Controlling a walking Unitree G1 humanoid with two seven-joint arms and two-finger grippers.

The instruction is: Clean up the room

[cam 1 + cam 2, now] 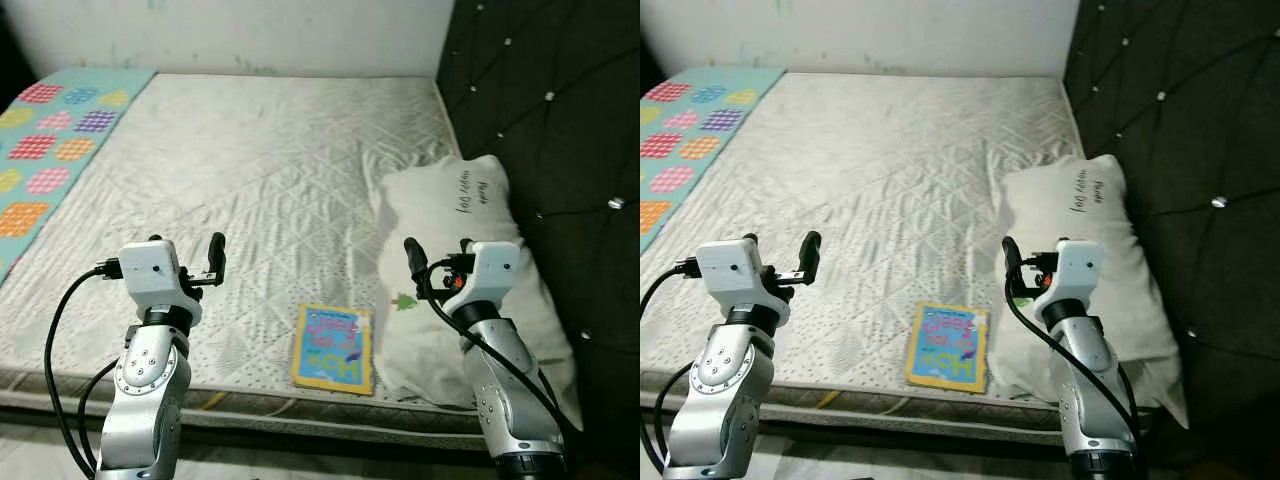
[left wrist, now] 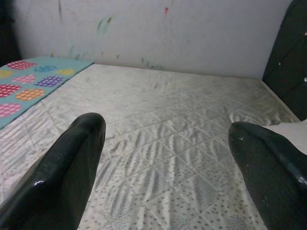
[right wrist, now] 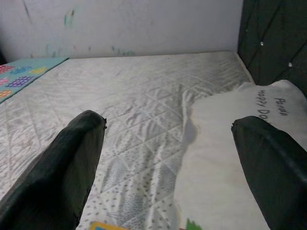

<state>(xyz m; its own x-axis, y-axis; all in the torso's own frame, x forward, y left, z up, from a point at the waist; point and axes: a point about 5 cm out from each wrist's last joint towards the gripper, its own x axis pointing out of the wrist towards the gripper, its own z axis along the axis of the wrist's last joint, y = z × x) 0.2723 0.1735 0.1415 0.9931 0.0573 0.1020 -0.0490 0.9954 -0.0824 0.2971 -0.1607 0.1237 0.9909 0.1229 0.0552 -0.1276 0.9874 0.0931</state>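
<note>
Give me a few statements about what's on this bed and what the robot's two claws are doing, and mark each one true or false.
1. A colourful book lies on the mattress near its front edge. True.
2. The right gripper is clamped on the book. False: it hangs open above the pillow's edge, holding nothing.
3. The white pillow lies beside the dark headboard. True.
4. The left gripper holds the pillow. False: it is open and empty, over bare mattress.
5. A patterned blanket covers the book. False: it lies at the bed's far left.
</note>
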